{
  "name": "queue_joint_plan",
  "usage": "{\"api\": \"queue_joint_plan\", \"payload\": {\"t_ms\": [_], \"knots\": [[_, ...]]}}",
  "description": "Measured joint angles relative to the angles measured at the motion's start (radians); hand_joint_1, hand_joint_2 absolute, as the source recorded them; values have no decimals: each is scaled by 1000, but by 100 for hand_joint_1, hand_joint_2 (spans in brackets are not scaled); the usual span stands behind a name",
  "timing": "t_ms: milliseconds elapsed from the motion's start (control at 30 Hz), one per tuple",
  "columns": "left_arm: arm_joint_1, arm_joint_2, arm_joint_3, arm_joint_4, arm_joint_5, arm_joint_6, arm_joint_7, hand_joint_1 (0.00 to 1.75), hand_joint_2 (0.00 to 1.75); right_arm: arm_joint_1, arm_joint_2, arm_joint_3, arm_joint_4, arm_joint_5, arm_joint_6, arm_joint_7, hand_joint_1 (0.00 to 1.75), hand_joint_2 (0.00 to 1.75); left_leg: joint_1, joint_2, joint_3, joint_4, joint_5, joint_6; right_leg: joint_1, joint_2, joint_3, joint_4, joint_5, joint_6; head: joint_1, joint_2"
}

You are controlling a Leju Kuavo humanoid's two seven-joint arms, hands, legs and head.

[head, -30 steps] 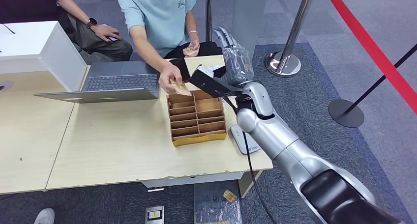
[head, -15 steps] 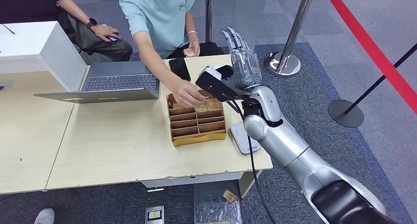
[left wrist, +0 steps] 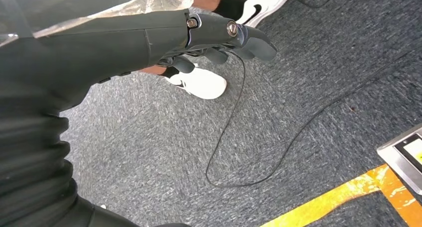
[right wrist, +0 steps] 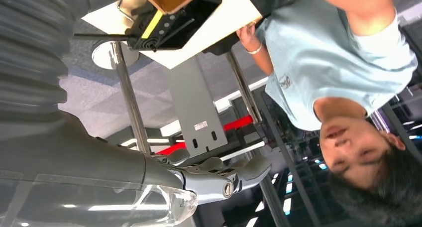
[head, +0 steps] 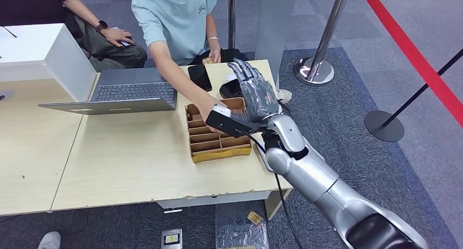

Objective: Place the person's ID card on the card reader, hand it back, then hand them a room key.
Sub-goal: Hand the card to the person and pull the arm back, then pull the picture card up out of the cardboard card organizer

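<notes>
The right hand [head: 254, 93], fingers spread and grasping nothing, has dropped toward the box [head: 218, 134] where the person's hand [head: 210, 108] now reaches, suggesting key pickup is next.

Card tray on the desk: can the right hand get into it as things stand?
Probably not cleanly yet. The right hand hovers open over the far right corner of the card tray, so it is close enough, but the person's hand is reaching into the tray's far slots, right beside the robot's fingers.
</notes>
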Motion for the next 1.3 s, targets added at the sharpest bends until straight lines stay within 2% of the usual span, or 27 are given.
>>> {"api": "queue_joint_plan", "payload": {"t_ms": [833, 933, 1000, 1067, 1167, 1267, 1300], "knots": [[7, 0, 0, 0, 6, 3, -5, 0, 175, 42, -33, 19, -28, -7, 25, 18, 3, 175, 0, 0, 0, 0, 0, 0, 0, 0, 0, 0, 0, 0, 0, 0], [8, 0, 1, 0, 8, 3, -5, 0, 175, 50, -36, 19, -26, -10, 25, 19, 20, 175, 0, 0, 0, 0, 0, 0, 0, 0, 0, 0, 0, 0, 0, 0], [8, 0, 1, 0, 10, 3, -5, 0, 175, 54, -38, 19, -25, -10, 26, 19, 85, 175, 0, 0, 0, 0, 0, 0, 0, 0, 0, 0, 0, 0, 0, 0], [8, 0, 1, 0, 12, 3, -5, 0, 175, 58, -40, 19, -22, -10, 28, 19, 140, 175, 0, 0, 0, 0, 0, 0, 0, 0, 0, 0, 0, 0, 0, 0], [8, 0, 1, 0, 13, 3, -5, 0, 175, 67, -41, 20, -19, -10, 31, 19, 134, 175, 0, 0, 0, 0, 0, 0, 0, 0, 0, 0, 0, 0, 0, 0], [8, 0, 1, 0, 14, 3, -5, 0, 175, 75, -43, 20, -13, -10, 31, 19, 137, 175, 0, 0, 0, 0, 0, 0, 0, 0, 0, 0, 0, 0, 0, 0], [8, 0, 1, 0, 14, 3, -5, 0, 175, 77, -43, 20, -12, -10, 31, 19, 125, 175, 0, 0, 0, 0, 0, 0, 0, 0, 0, 0, 0, 0, 0, 0]]}}
